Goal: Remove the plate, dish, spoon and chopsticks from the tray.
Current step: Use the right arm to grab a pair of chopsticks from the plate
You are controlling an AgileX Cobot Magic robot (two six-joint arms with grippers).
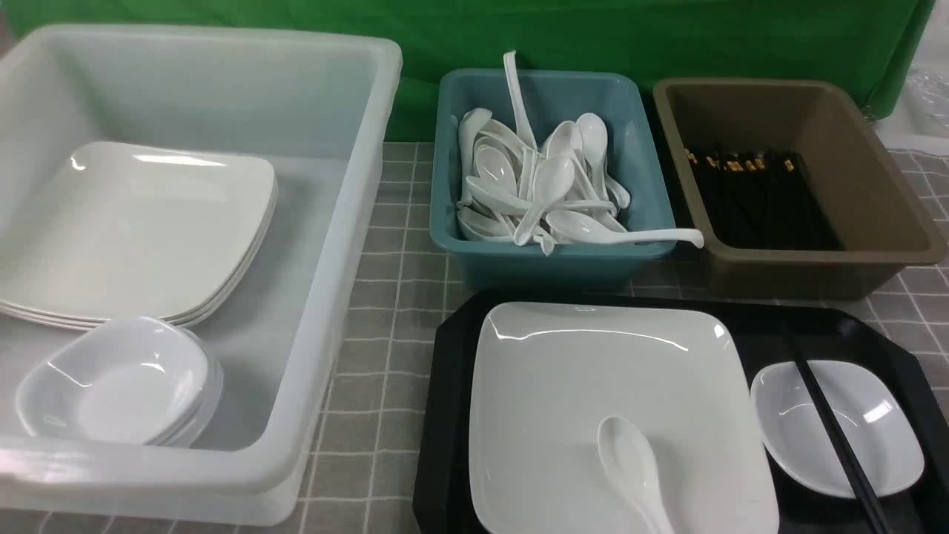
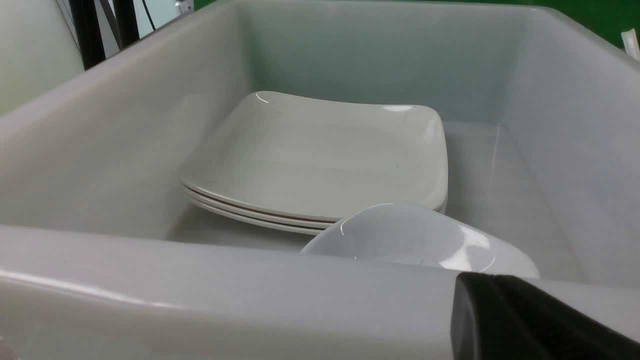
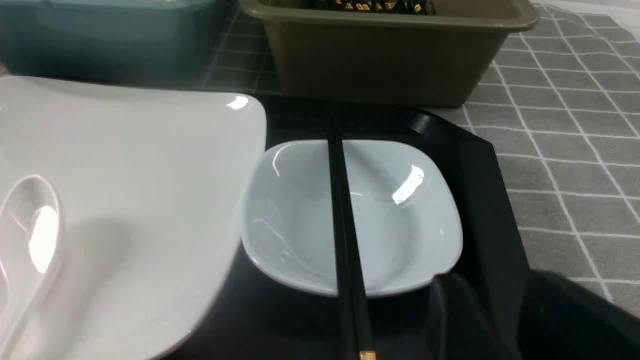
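The black tray (image 1: 445,415) lies at the front right. On it sits the large white plate (image 1: 593,386), and the white spoon (image 1: 630,460) rests on the plate's near part. Beside the plate is the small dish (image 1: 875,437), with the black chopsticks (image 1: 834,434) laid across it. Neither arm shows in the front view. My right gripper (image 3: 505,320) hovers open and empty over the tray's near corner, just short of the dish (image 3: 400,220) and to the side of the chopsticks (image 3: 345,225). My left gripper (image 2: 480,305) is shut and empty at the clear bin's near wall.
A big clear bin (image 1: 326,297) at the left holds a stack of plates (image 1: 133,230) and stacked dishes (image 1: 118,378). Behind the tray stand a teal tub (image 1: 549,256) full of spoons and a brown tub (image 1: 875,185) with chopsticks. A grey checked cloth covers the table.
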